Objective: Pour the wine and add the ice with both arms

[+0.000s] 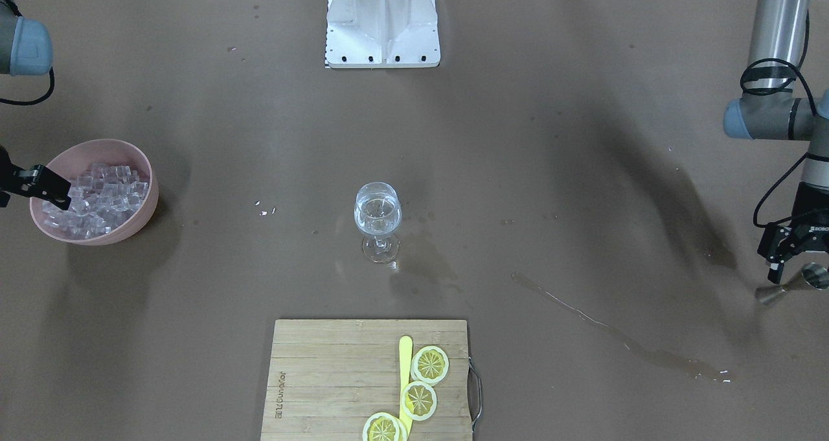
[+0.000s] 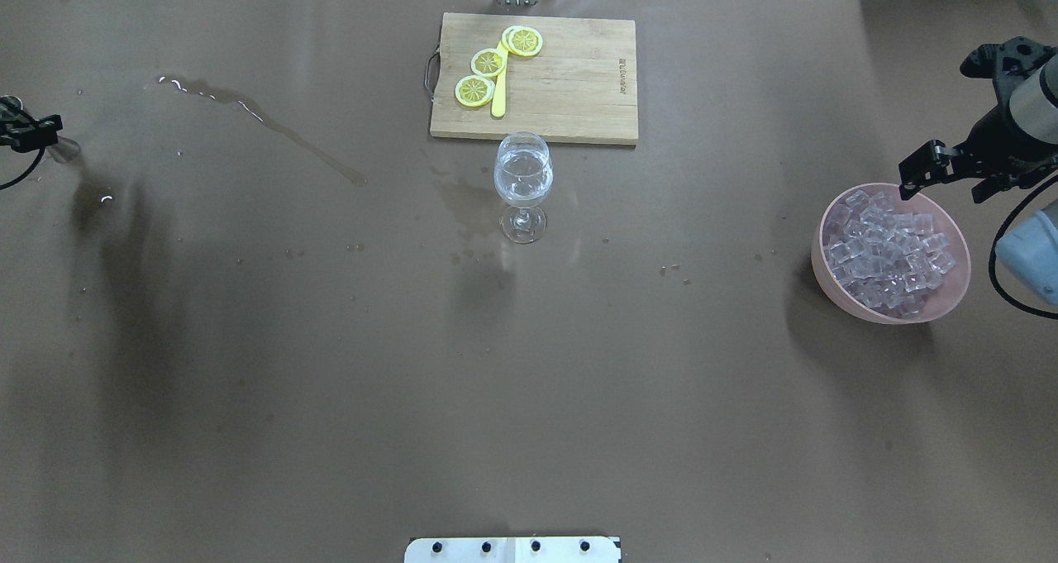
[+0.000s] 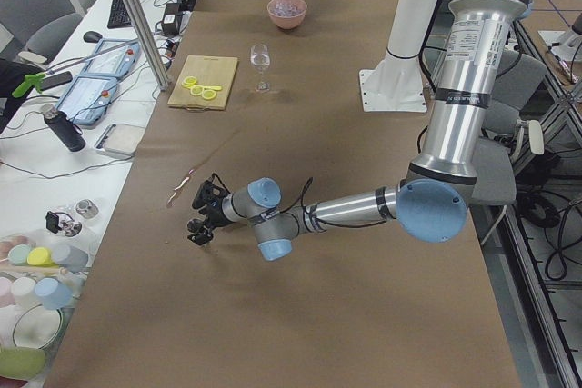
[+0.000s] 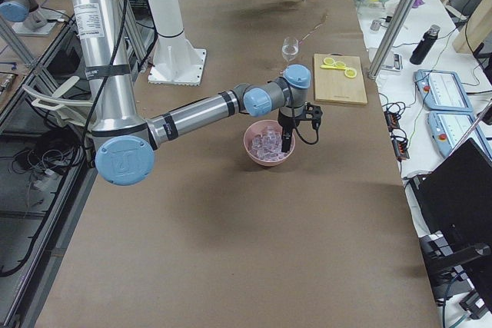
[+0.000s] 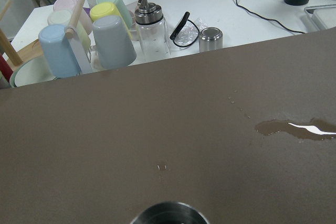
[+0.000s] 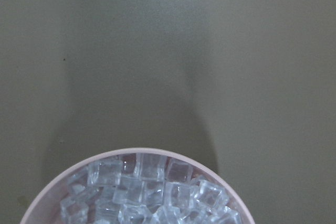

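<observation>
A stemmed wine glass point(image 1: 377, 217) point(image 2: 522, 174) stands mid-table with a little clear wine in it. A pink bowl point(image 1: 148, 172) point(image 2: 826, 220) holds many clear ice cubes point(image 1: 103, 195) point(image 2: 888, 249) point(image 6: 152, 187). My right gripper point(image 1: 34, 198) point(image 2: 942, 189) is open and empty, just above the bowl's outer rim. My left gripper point(image 1: 780, 269) point(image 2: 37, 129) is low at the table's far end, right beside a steel jigger point(image 1: 793, 284) point(image 2: 64, 148), whose rim shows in the left wrist view point(image 5: 168, 214). I cannot tell whether it grips the jigger.
A bamboo cutting board point(image 1: 324, 376) point(image 2: 579, 75) carries three lemon slices point(image 1: 431, 364) and a yellow knife point(image 1: 405, 363). Wet streaks point(image 1: 602, 327) point(image 2: 248, 112) point(image 5: 294, 128) mark the brown cover. The white base block point(image 1: 382, 20) stands at the robot's edge. Cups and bottles point(image 5: 100, 35) stand beyond the table's end.
</observation>
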